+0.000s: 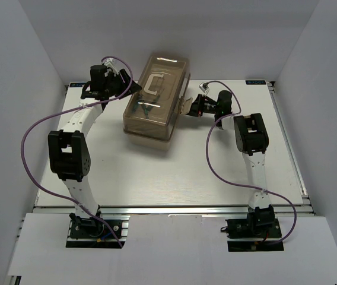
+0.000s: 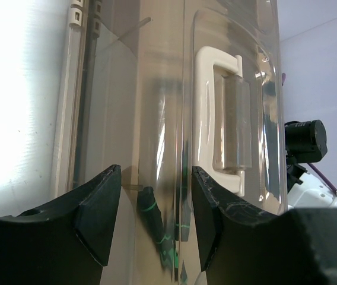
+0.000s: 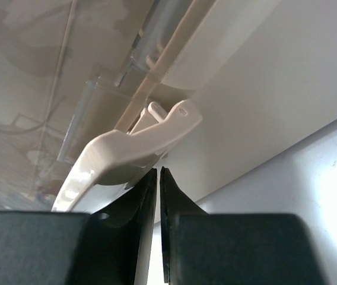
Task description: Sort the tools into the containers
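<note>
Right pincer point(image 3: 158, 172) is all but closed, just a sliver between the fingers and nothing in it, tips right under the beige latch point(image 3: 136, 148) on the toolbox point(image 1: 150, 138) side. Left pincer point(image 2: 155, 172) is partly open and empty, by the brown lid point(image 2: 245, 47) at the far left corner. Green-marked tools point(image 2: 150, 217) sit inside, lid down, box mid surface point(image 1: 156, 178)
</note>
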{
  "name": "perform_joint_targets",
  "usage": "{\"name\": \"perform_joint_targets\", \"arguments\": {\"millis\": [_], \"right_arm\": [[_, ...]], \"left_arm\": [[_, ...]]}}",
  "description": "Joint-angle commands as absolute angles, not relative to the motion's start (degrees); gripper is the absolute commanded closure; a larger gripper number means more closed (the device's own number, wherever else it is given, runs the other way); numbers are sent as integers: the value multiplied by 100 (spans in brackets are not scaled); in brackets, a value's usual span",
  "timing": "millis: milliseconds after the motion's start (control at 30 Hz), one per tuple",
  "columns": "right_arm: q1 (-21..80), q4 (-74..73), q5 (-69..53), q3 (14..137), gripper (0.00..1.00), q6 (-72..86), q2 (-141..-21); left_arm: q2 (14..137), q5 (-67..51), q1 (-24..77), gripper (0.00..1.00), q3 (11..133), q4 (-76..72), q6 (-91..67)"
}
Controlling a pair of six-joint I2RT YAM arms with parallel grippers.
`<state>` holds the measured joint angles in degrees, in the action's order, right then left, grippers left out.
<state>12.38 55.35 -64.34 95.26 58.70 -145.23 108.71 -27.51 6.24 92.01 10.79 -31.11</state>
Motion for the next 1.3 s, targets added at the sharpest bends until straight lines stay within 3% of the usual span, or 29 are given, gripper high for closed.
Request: {"name": "perform_joint_targets", "arguments": {"millis": [0, 333, 467, 500, 700, 1033, 1267], "right_arm": [[1292, 6538, -6504, 9809, 87, 6432, -14212], [1274, 6697, -6214, 9624, 85, 6978, -14247], [1266, 6549, -6310, 9747, 89, 6804, -14247], [1266, 6034, -6328, 9886, 93, 6524, -14204], [1266, 3013, -6065, 10449, 92, 4247, -13834], [1432, 100, -4854, 11135, 93, 2130, -13430], [1670, -947, -4035, 11346, 95, 1153, -13008]], "left_arm": [[11057, -3225, 879, 41, 9281, 1169, -3173], [11074, -3278, 879, 41, 9272, 1107, -3217], [11083, -3270, 896, 41, 9272, 1099, -3243], [11092, -3261, 896, 41, 9290, 1116, -3234], [11232, -3261, 923, 41, 9483, 1195, -3199], [11294, -3331, 940, 41, 9448, 1125, -3199], [11268, -3392, 949, 41, 9369, 1020, -3217]]}}
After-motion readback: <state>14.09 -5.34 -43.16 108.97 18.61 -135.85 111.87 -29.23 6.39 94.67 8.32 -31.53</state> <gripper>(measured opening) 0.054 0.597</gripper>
